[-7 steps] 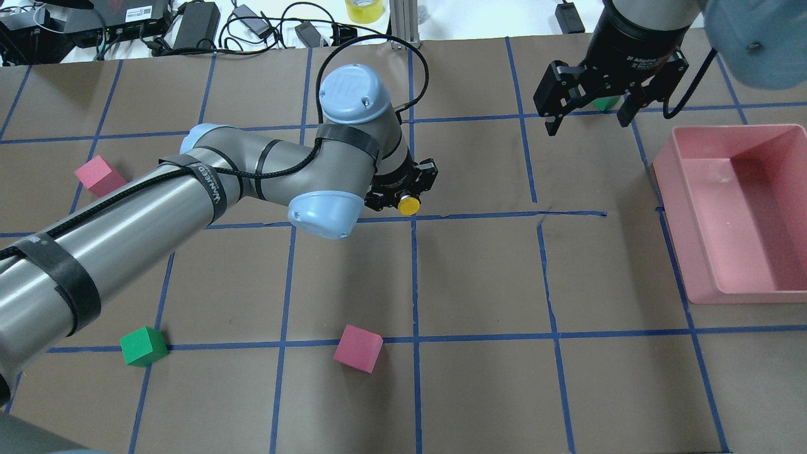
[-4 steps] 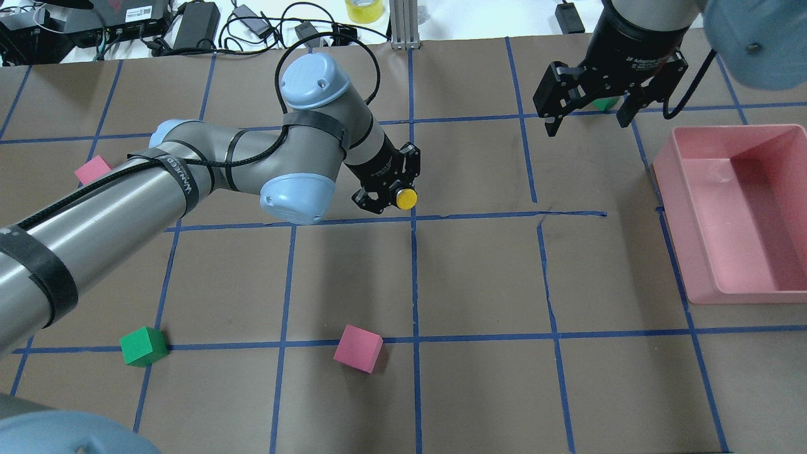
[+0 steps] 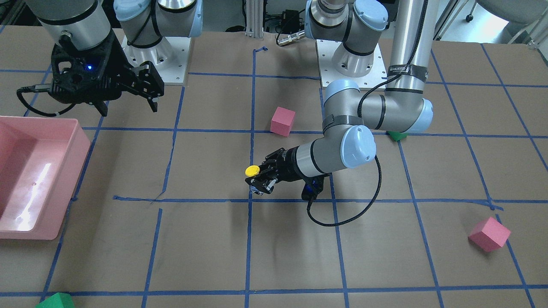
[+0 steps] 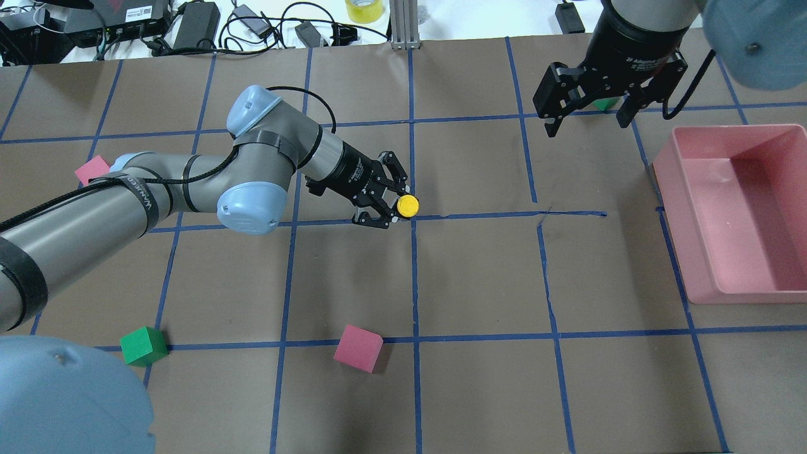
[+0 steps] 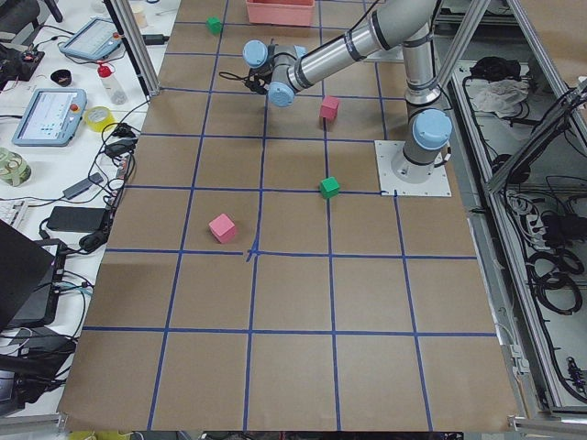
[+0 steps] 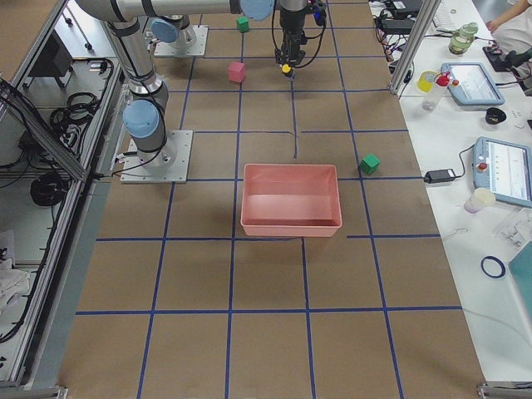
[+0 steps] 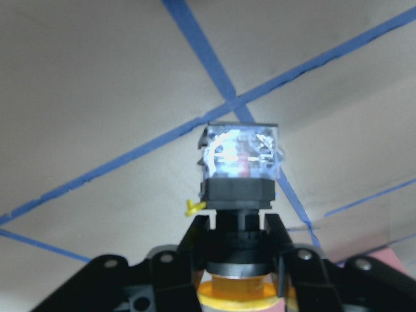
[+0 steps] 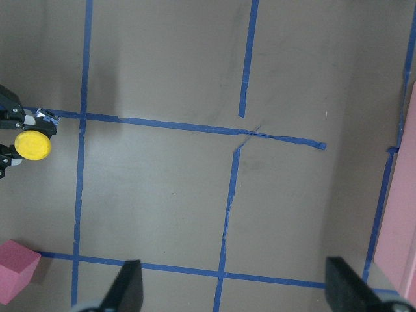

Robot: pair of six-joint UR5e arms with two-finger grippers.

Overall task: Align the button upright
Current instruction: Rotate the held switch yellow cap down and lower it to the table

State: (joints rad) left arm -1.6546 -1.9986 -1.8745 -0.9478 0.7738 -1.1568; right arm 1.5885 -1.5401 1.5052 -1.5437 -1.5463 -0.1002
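Note:
The button, with its yellow cap [image 4: 408,205] on top, is held in my left gripper [image 4: 392,207] just over a blue tape crossing near the table's middle. In the front view the cap [image 3: 251,170] sits above the gripper, which lies low and tilted. In the left wrist view the fingers [image 7: 195,237] clamp the black body [image 7: 239,195], and the whitish block base [image 7: 240,153] points at the tape crossing. My right gripper [image 4: 588,123] is open and empty, high at the far right, well away from the button.
A pink bin [image 4: 668,164] stands at the right edge. Pink cubes [image 4: 358,348] [image 4: 92,169] and a green cube [image 4: 144,345] lie on the left half. Another green cube [image 4: 606,103] peeks out behind the right gripper. Cables lie beyond the far edge.
My left wrist has turned and now points down at a slant, the elbow moving left. The button stays in the grip at about the same spot. The right arm has not moved.

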